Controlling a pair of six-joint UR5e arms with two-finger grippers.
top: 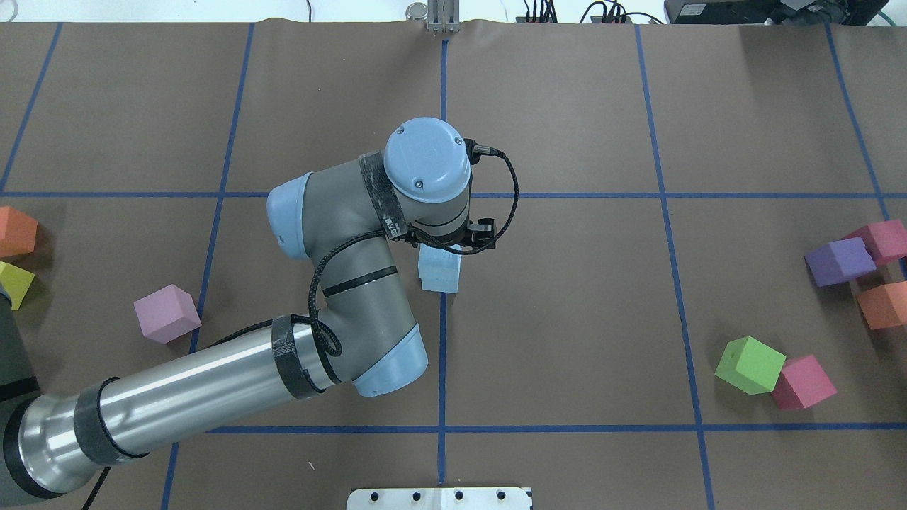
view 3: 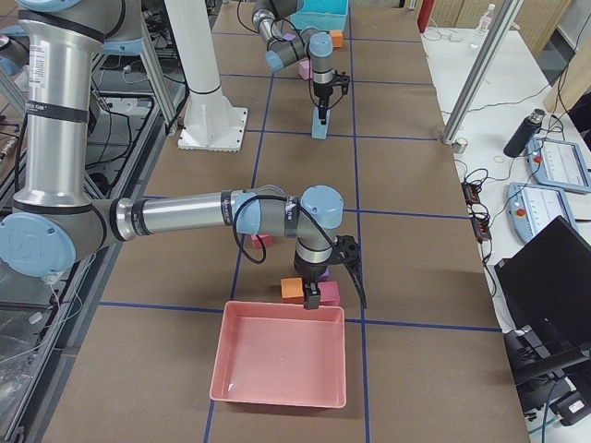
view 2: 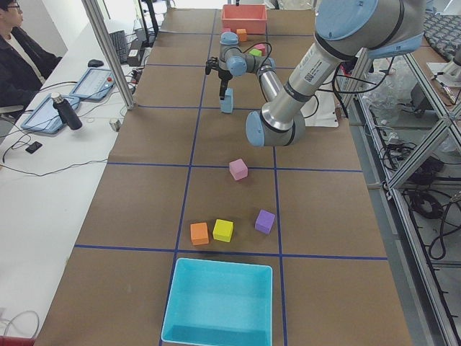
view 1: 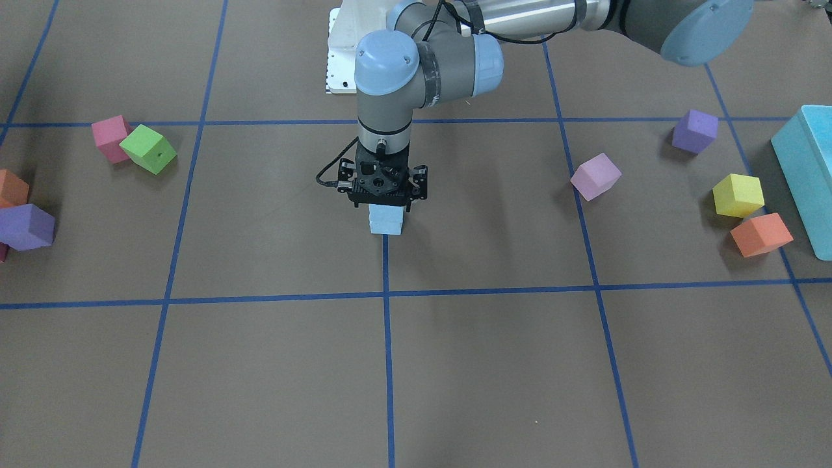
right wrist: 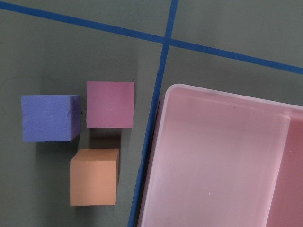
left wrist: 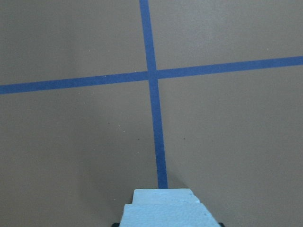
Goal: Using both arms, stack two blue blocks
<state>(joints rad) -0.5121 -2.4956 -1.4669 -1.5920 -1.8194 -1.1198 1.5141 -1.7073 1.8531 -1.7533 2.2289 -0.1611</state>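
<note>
Exterior front-facing view is showing left gripper (view 1: 383, 201) sitting over the blue blocks (view 1: 387, 220), one seemingly resting on the other on the counter (view 1: 520, 364), placing step ending; gripper is opening to release; next is needing straight lift.

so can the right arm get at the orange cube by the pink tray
Probably yes. The right pincer hangs close by the orange cube, whose top is uncovered. The magenta cube and the pink tray stand near it but apart, leaving its sides free.
</note>
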